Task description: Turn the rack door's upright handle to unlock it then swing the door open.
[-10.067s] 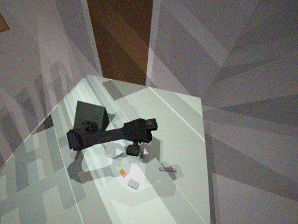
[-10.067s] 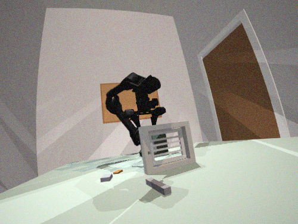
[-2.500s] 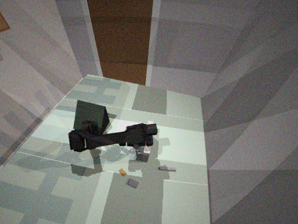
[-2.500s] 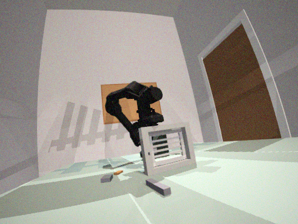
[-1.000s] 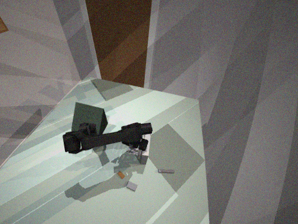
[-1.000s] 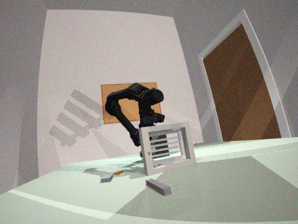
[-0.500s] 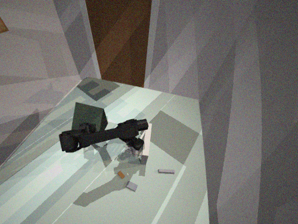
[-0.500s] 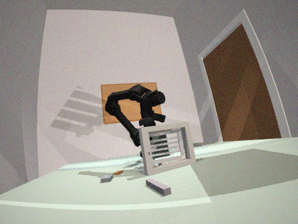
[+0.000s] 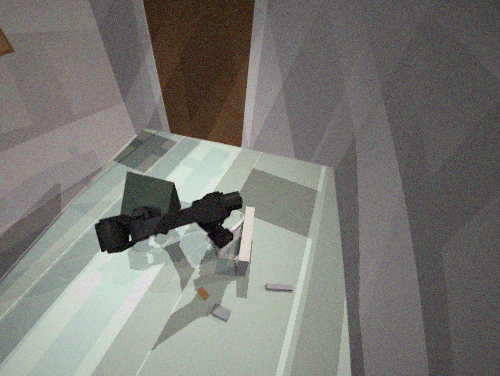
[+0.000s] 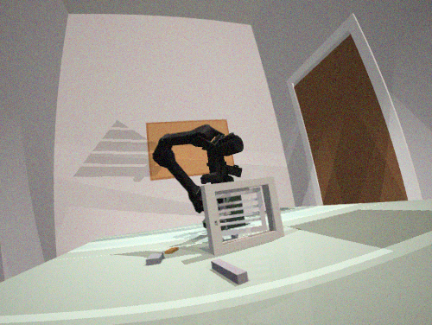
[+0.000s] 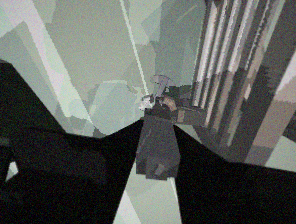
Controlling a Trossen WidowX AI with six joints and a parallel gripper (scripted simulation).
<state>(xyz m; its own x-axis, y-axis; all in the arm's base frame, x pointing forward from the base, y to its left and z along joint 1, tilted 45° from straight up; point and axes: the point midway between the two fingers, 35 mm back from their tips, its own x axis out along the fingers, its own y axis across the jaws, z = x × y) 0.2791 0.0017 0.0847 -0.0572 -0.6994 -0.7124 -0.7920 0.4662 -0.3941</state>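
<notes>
The pale rack frame [image 9: 246, 240] [image 10: 209, 220] stands upright on the table [image 9: 260, 330] [image 10: 108, 294]. Its slatted door [image 10: 263, 212] [image 11: 225, 60] is partly open, swung away from the frame on the arm's side, at well under a right angle. My gripper [image 11: 157, 127] is shut on the dark grey handle [image 11: 157, 155], which stands between the two black fingers in the wrist view. In the exterior view the fingertips and handle are hidden behind the frame. How far the handle is turned cannot be told clearly.
A dark green box [image 9: 150, 192] stands behind the arm. A small orange block [image 9: 203, 293] [image 10: 171, 251], a small grey block [image 9: 221, 313] [image 10: 155, 258] and a longer grey bar [image 9: 279, 287] [image 10: 229, 271] lie on the table near the frame.
</notes>
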